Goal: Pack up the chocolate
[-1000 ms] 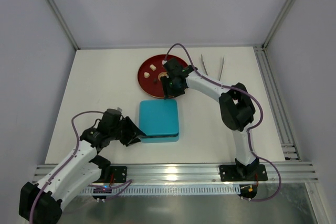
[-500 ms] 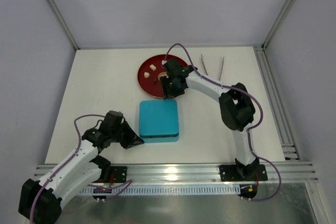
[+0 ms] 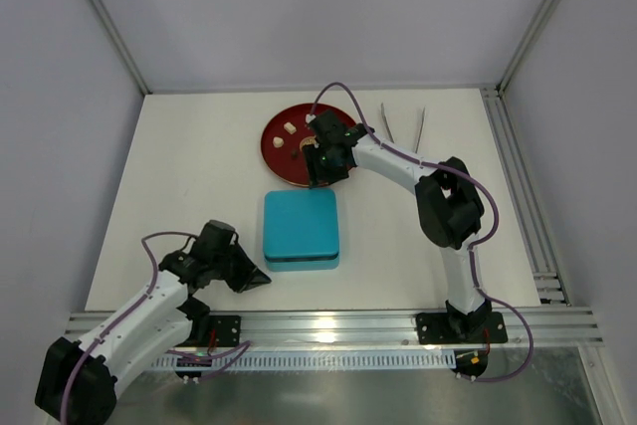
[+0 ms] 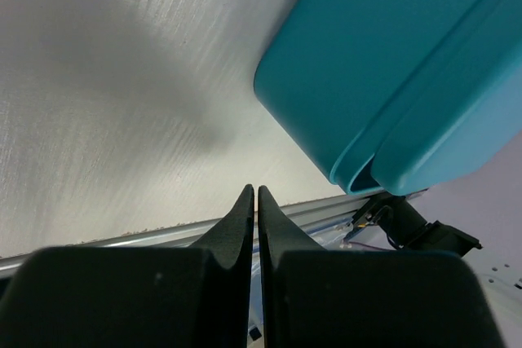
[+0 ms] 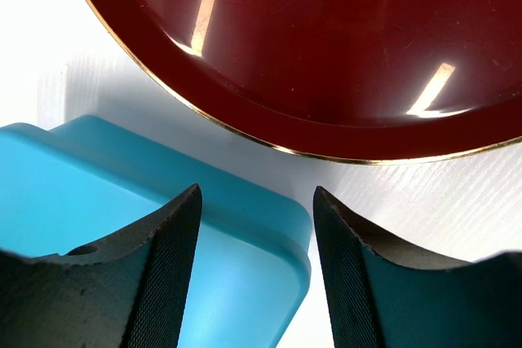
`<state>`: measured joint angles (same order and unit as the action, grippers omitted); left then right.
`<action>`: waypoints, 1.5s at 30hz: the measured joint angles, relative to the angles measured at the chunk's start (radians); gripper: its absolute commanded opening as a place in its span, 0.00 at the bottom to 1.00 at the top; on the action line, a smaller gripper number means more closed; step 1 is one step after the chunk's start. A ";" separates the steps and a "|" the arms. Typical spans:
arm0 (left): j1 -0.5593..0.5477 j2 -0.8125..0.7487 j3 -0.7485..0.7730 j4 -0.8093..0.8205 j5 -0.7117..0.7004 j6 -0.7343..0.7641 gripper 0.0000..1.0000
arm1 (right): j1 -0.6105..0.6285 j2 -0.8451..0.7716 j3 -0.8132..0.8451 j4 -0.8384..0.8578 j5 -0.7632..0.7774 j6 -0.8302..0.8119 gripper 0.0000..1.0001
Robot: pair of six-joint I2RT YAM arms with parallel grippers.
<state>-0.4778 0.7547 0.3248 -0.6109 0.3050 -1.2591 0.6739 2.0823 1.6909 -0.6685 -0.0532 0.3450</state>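
Observation:
Small chocolate pieces lie on the dark red plate point(image 3: 282, 156): a cream one point(image 3: 288, 127), another cream one point(image 3: 276, 142) and a darker bit point(image 3: 299, 154). A closed teal box point(image 3: 302, 228) sits just in front of the plate. My right gripper point(image 3: 320, 170) hovers over the plate's near rim, open with nothing between its fingers; in its wrist view the gripper point(image 5: 257, 201) looks down on the plate point(image 5: 326, 55) and the box corner point(image 5: 163, 226). My left gripper point(image 3: 257, 279) is shut and empty, left of the box's near corner. In the left wrist view, the gripper point(image 4: 254, 195) shows the box point(image 4: 383, 63) at upper right.
One pair of metal tongs lies at the back right of the white table. The aluminium rail point(image 3: 328, 325) runs along the near edge, close in front of my left gripper.
My left gripper has shut and drawn back from the box's left side toward the near edge. The right arm has not moved.

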 measured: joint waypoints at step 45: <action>-0.032 -0.120 -0.174 0.240 -0.074 -0.417 0.00 | 0.058 0.085 0.123 -0.051 -0.031 -0.130 0.59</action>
<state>-0.5095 0.6346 0.1509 -0.3706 0.2310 -1.6760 0.7319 2.1677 1.8141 -0.7197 -0.0837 0.2153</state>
